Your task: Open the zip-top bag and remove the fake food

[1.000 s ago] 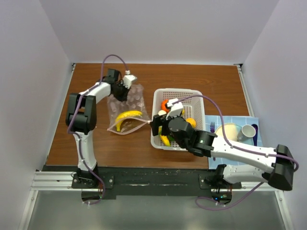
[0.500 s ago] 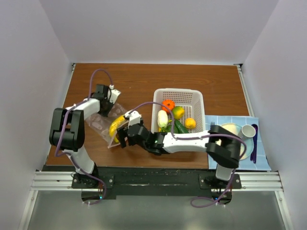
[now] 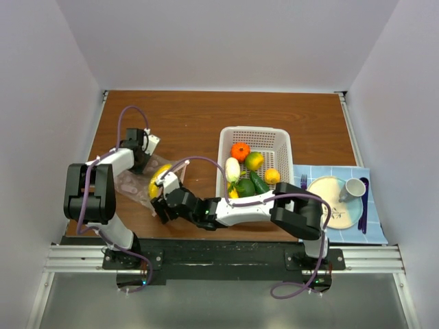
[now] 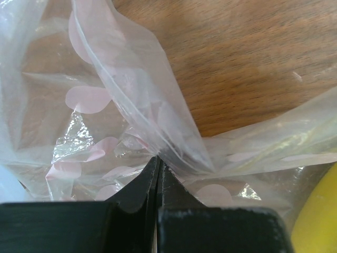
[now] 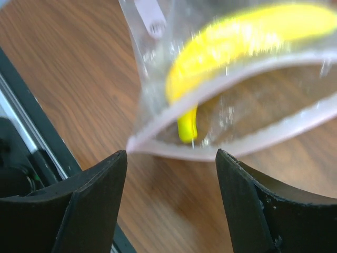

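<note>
The zip-top bag (image 3: 130,184) lies crumpled on the wooden table at the left. A yellow banana (image 3: 159,180) sits inside it near the mouth. My left gripper (image 3: 140,159) is at the bag's far end, shut on a fold of its plastic (image 4: 158,158). In the right wrist view the bag's mouth (image 5: 221,113) gapes, with the banana (image 5: 237,42) just behind the zip strip. My right gripper (image 5: 171,155) is open right in front of that mouth, with nothing between its fingers. Other fake food lies in the white basket (image 3: 280,140): an orange piece (image 3: 240,151), a white piece (image 3: 232,169) and a green cucumber (image 3: 258,181).
A blue mat (image 3: 302,226) at the right carries a cream plate (image 3: 329,202), a cup (image 3: 353,188) and cutlery. The right arm stretches across in front of the basket. The table's near edge and the black rail (image 5: 31,137) are close behind the right gripper.
The right arm has swung left from the basket to the bag's mouth. The left gripper has pulled the bag and banana left and nearer. The right jaws have narrowed a little.
</note>
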`<state>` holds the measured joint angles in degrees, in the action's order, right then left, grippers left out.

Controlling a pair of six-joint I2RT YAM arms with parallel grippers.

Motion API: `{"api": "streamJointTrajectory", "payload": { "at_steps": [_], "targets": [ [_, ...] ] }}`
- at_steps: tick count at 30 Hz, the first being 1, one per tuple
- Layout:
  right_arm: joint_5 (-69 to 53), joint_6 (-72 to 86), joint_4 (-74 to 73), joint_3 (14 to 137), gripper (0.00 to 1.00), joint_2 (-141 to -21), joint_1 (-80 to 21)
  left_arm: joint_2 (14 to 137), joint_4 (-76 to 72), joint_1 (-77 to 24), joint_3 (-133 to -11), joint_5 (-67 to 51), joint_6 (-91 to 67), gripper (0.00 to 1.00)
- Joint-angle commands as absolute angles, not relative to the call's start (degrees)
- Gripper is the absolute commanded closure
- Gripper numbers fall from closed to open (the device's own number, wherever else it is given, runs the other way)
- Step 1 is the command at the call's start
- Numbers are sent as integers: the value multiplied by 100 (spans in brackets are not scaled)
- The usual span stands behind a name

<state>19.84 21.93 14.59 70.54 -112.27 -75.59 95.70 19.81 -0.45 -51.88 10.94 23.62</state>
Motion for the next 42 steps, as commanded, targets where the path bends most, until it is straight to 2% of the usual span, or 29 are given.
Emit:
{"api": "streamJointTrajectory", "payload": {
  "at_steps": [1,5,7,9,12,16,36,42],
  "targets": [
    [2039,1723,1626,7488,30,-11469,-7515,9712,2232,-35,-5062,949,2382,100],
    [2048,1442,1529,7594,34,-11549,-7515,9782,2224,-26,-5080,932,2417,100],
    [2083,1354,1486,7568,42,-11453,-7506,9844,2224,-35,-5098,914,2426,100],
    [2092,1275,1477,7376,45,-11304,-7497,9905,2232,-35,-5115,905,2426,100],
    [2092,1266,1564,7006,39,-10943,-7480,9967,2215,-35,-5142,870,2426,100],
    [2127,1318,1582,6864,39,-10854,-7409,10055,2197,-35,-5194,844,2391,100],
    [1670,1494,1336,7971,39,-12085,-7251,10020,2242,-26,-5159,782,2320,100],
    [1617,1512,1327,8217,35,-12269,-7251,9993,2233,-35,-5142,817,2312,100]
  ]
}}
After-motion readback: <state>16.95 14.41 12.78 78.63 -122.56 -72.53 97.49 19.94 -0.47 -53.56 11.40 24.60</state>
